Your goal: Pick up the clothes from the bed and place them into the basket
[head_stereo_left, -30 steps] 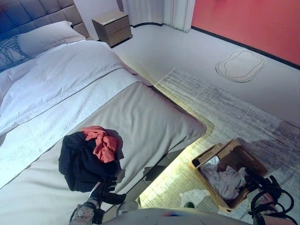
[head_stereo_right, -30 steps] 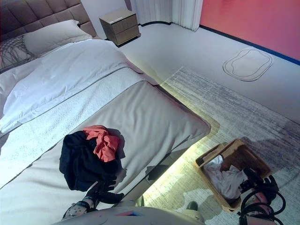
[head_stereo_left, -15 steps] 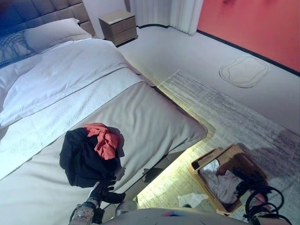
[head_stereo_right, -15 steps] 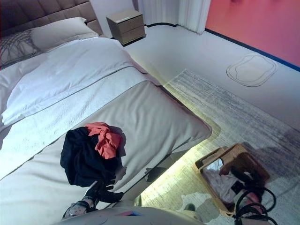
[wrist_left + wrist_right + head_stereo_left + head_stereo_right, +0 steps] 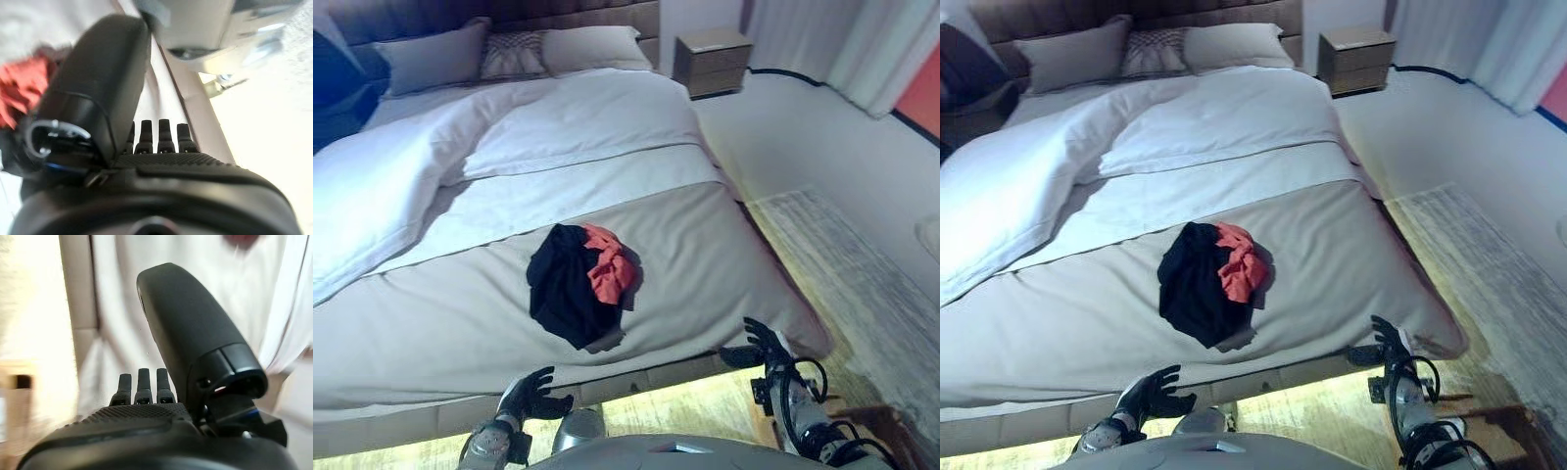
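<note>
The left hand hangs low in front of the foot of the bed, fingers loosely spread and holding nothing, just below the edge of the grey bedspread. In its own wrist view the straight fingers point along the bed's side, with a blur of red and dark cloth beyond the thumb. The right hand is raised near the bed's right foot corner, fingers likewise relaxed and empty, close to the bedspread's edge but apart from it; its wrist view shows pale bedding past the fingers. Farther out, on the grey bedspread near the middle of the bed's lower half, lies the pile of clothes: a dark garment crumpled in a heap with a red garment bunched on its right side, touching it. Neither hand touches the pile. Beyond the clothes a white duvet covers the upper bed, with pillows against the headboard. A nightstand stands beside the bed's head on the right, and a grey rug lies on the floor to the right of the bed. At the lower right corner a brown edge, possibly the basket, shows on the floor, but I cannot tell for certain.
</note>
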